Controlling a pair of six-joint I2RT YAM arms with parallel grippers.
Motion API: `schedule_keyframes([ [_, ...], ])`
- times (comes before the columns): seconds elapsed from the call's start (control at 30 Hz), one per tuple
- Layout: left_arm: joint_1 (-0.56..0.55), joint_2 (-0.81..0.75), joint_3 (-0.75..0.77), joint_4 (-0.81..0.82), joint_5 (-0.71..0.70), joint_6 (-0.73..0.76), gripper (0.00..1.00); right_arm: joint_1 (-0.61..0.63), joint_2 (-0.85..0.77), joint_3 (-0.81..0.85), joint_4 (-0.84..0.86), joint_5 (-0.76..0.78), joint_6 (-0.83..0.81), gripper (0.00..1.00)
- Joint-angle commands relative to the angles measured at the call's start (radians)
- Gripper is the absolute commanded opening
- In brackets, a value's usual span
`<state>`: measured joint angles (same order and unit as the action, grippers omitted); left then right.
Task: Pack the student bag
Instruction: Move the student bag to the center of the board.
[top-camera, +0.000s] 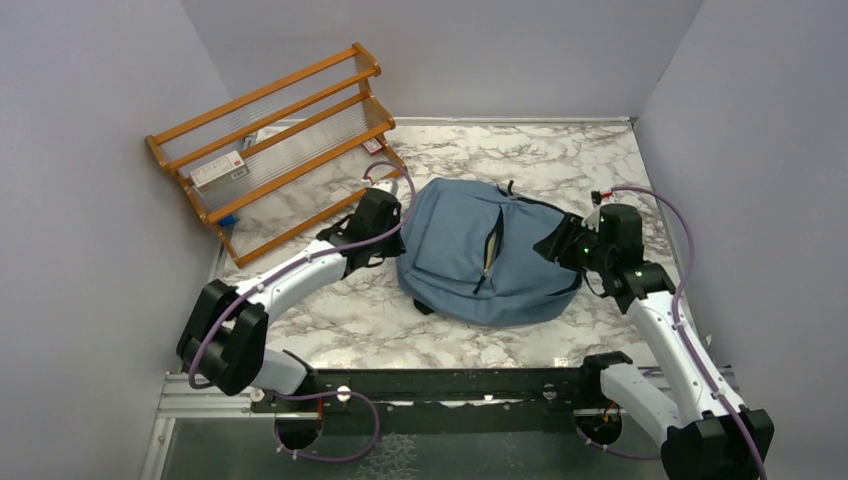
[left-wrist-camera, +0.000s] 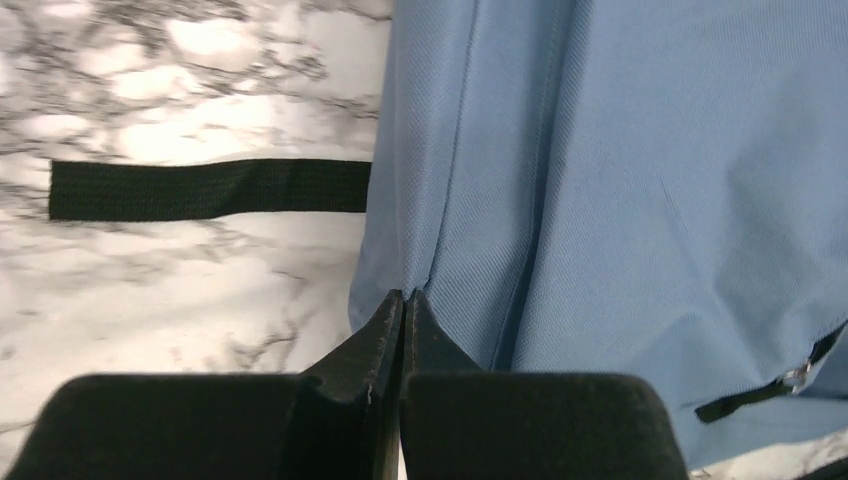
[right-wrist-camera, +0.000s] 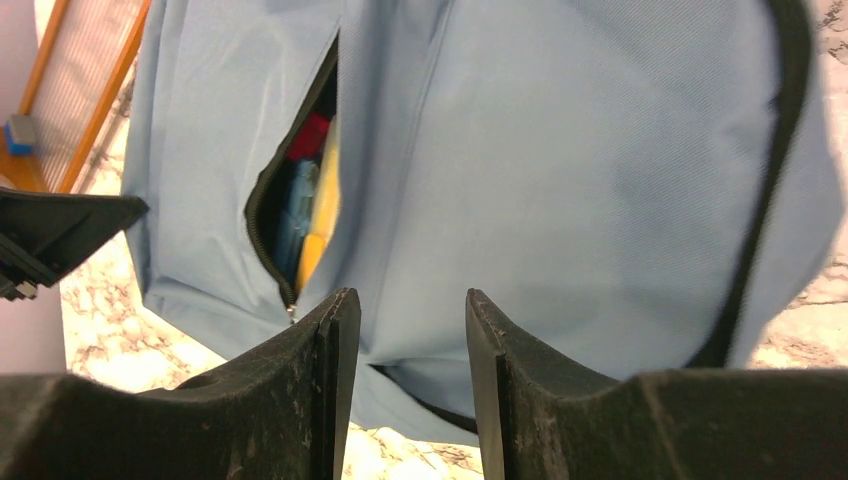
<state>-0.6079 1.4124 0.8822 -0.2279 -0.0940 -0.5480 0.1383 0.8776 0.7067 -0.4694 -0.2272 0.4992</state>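
Our left pincer (left-wrist-camera: 404, 298) shut by the edge of the student bag (top-camera: 450, 255), right pincer (right-wrist-camera: 407, 300) apart over it, orange rack (top-camera: 268, 93) behind-left of it, box (top-camera: 218, 172) label unreadable to us

Your student bag (top-camera: 470, 255) lies flat in the middle of the worktop (top-camera: 340, 320), dusty-blue, soft and rounded, front face up. Its zip opening (right-wrist-camera: 290, 220) gapes partway, and you can see red, blue and yellow things inside the dark slit. A black strap (left-wrist-camera: 205, 188) trails flat off its edge onto the marble.
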Motion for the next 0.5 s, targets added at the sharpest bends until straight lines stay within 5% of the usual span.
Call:
schedule_keyframes([
  [0.0, 0.1, -0.074, 0.033, -0.08, 0.002, 0.083, 0.0, 0.003, -0.015, -0.005, -0.026, -0.045, -0.006, 0.48],
  [0.17, 0.155, -0.069, 0.02, -0.077, 0.053, 0.08, 0.04, 0.003, -0.016, 0.004, 0.0, -0.175, -0.017, 0.43],
  [0.33, 0.165, -0.099, -0.012, -0.029, 0.06, 0.053, 0.39, 0.018, -0.031, -0.001, 0.041, -0.252, 0.044, 0.41],
  [0.47, 0.166, -0.115, -0.008, -0.015, 0.06, 0.037, 0.45, 0.084, -0.017, -0.009, 0.066, -0.224, 0.078, 0.41],
])
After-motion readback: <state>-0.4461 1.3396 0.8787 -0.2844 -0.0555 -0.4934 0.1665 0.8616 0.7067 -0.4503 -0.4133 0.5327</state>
